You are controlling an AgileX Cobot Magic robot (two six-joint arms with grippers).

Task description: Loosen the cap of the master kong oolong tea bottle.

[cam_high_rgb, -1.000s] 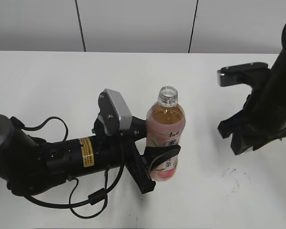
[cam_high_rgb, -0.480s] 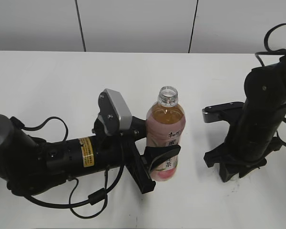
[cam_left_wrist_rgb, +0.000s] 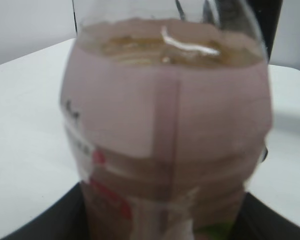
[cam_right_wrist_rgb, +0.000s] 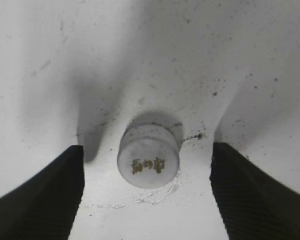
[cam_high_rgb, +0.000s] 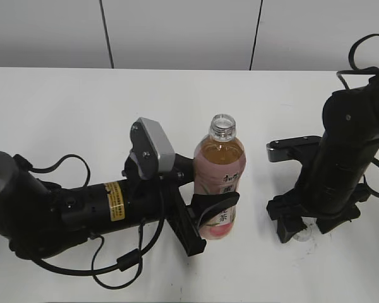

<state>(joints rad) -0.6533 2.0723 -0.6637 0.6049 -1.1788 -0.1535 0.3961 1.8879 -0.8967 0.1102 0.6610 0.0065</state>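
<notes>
The master kong oolong tea bottle (cam_high_rgb: 219,183) stands upright at mid table, its neck open with no cap on it. My left gripper (cam_high_rgb: 205,211) is shut on the bottle's lower body. In the left wrist view the pink label fills the frame (cam_left_wrist_rgb: 165,125), between the jaws (cam_left_wrist_rgb: 157,220). The white cap (cam_right_wrist_rgb: 148,162), logo up, sits on the table. It is between the open fingers of my right gripper (cam_right_wrist_rgb: 148,150), touching neither. In the exterior view the right gripper (cam_high_rgb: 306,228) is down at the table, right of the bottle.
The white table (cam_high_rgb: 82,107) runs back to a grey panelled wall. The left arm and its cables (cam_high_rgb: 82,208) lie across the front left. Dark scuff marks dot the table around the cap (cam_right_wrist_rgb: 195,136).
My right arm has come down and leftward until its gripper is at the table surface right of the bottle. The bottle and left arm have not moved.
</notes>
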